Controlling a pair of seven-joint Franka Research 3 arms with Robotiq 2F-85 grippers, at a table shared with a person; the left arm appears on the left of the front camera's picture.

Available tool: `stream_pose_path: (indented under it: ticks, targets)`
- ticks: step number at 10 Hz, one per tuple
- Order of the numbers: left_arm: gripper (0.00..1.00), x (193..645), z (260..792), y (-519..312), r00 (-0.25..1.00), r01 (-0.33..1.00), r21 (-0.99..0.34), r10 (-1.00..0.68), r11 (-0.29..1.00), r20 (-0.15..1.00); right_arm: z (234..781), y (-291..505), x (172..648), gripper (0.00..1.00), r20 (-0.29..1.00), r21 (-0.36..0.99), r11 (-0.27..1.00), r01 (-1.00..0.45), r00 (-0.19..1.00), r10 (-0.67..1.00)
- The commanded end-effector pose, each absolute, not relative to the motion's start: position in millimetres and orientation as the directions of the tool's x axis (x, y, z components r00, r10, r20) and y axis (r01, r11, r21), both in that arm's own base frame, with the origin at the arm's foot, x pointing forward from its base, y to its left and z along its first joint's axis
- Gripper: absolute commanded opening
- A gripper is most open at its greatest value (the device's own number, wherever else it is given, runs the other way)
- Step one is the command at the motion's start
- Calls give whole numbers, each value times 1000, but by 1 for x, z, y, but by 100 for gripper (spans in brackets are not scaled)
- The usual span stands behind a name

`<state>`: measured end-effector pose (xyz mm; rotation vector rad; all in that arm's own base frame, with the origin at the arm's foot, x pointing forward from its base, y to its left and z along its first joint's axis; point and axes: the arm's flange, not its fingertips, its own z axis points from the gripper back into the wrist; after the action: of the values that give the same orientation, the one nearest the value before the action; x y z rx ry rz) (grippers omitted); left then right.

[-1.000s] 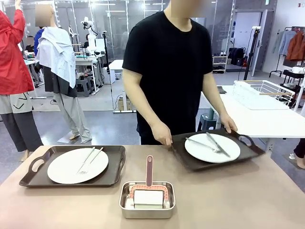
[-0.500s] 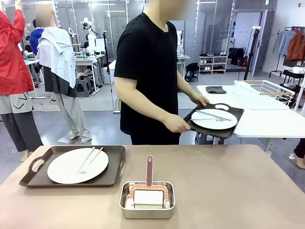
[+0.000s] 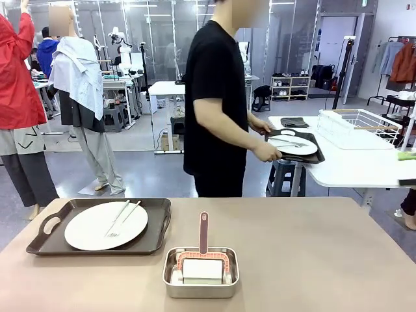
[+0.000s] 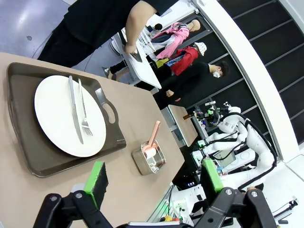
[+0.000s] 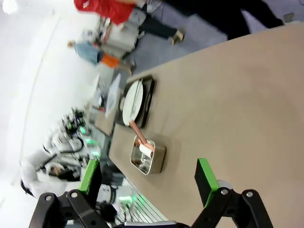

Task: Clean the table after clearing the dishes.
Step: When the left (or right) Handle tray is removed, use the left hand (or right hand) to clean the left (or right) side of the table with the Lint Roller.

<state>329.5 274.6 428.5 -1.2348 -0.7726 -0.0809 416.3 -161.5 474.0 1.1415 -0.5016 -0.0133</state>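
Your table (image 3: 312,260) had a plain tan, matte top that filled the lower half of the front frame. At its lower left sat 1 dark brown tray (image 3: 157,224), long side running left to right, with a cut-out handle at its left end. A round white plate (image 3: 84,231) lay in the middle of that tray. On it a knife (image 4: 73,109) and fork (image 4: 83,111) lay side by side, slanting from upper right to lower left in the front frame. In the left wrist frame the fork's tines pointed toward the bottom edge. Just right of the tray, at bottom centre, stood a small steel pan (image 3: 200,290) holding a white block (image 3: 201,268). Its pink handle (image 3: 203,227) pointed straight up the frame, toward the far edge.

Right of centre, a person (image 3: 214,97) stood side-on behind the table with hands (image 3: 268,153) on a second tray (image 3: 314,158). It carried a second plate (image 3: 302,148) with cutlery. That tray was at the near corner of a white table (image 3: 364,169); you could not tell whether it touched the top.

Your left gripper (image 4: 153,178) rose from the bottom of its wrist frame with fingers spread wide and nothing between them, above the table near the tray. Your right gripper (image 5: 148,178) was likewise spread wide and held nothing. It hung over bare tabletop, with the pan and tray well beyond it toward the frame's left.
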Motion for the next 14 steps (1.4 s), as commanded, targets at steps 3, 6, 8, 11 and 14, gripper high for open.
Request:
stream_pose_path:
  ticks: [3, 6, 8, 11, 14]
  targets:
    - [100, 327, 429, 277, 745, 454, -814, 347, 361, 569, 488, -5, 468, 100, 446, 722, 524, -453, 883, 148]
    - [100, 327, 429, 277, 745, 454, -814, 347, 361, 569, 476, 111, 483, 100, 462, 598, 527, -604, 797, 390]
    - [100, 327, 429, 277, 745, 454, -814, 347, 361, 569, 461, 157, 481, 100, 465, 568, 494, -658, 752, 467]
    - [100, 327, 429, 277, 745, 454, -814, 347, 361, 569, 447, 182, 474, 100, 505, 492, 491, -719, 695, 511]
    - [100, 327, 429, 277, 745, 454, -814, 347, 361, 569, 453, 180, 474, 100, 456, 569, 478, -669, 740, 494]
